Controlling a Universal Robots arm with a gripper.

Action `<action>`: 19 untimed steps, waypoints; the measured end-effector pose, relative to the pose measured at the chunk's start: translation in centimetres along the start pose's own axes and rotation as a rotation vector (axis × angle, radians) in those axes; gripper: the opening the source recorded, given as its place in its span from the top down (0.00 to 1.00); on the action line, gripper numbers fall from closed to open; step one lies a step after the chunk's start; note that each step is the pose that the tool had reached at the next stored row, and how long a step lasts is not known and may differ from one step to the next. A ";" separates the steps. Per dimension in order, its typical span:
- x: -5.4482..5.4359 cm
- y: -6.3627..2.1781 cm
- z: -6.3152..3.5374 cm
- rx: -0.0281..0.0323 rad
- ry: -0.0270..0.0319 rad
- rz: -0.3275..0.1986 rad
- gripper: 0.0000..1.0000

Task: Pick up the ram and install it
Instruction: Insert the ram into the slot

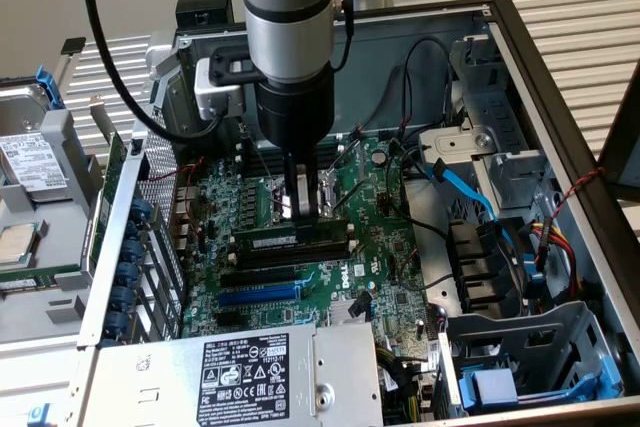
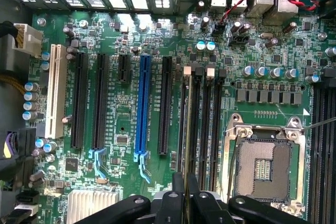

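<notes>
The ram (image 1: 292, 238) is a thin green stick with dark chips. It stands on its long edge across the motherboard (image 1: 380, 247), directly under my gripper (image 1: 303, 212). In the wrist view the ram (image 2: 186, 124) appears edge-on, running from between my gripper (image 2: 185, 190) along the memory slot nearest the expansion slots. The fingers (image 2: 177, 195) are shut on its top edge. Black empty memory slots (image 2: 207, 124) lie parallel beside it. I cannot tell whether the ram is down in its slot or just above it.
The blue expansion slot (image 2: 142, 108) and black expansion slots (image 2: 80, 98) lie on one side of the ram, and the open CPU socket (image 2: 262, 166) on the other. The power supply (image 1: 240, 372), blue cables (image 1: 470, 192) and drive cage (image 1: 520, 347) crowd the case (image 1: 540, 77).
</notes>
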State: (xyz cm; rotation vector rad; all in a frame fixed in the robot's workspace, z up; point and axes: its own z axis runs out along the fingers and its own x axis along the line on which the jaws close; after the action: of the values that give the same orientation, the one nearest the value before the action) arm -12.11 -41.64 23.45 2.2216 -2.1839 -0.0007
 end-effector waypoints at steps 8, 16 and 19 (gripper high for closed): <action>-0.1 0.02 0.07 0.0000 -0.0001 0.000 0.87; 0.0 0.01 0.07 0.0000 0.0000 0.000 0.87; 0.0 0.01 0.08 0.0000 0.0001 0.000 0.87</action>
State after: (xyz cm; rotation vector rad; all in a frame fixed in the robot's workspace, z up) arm -12.12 -41.67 23.37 2.2211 -2.1843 -0.0007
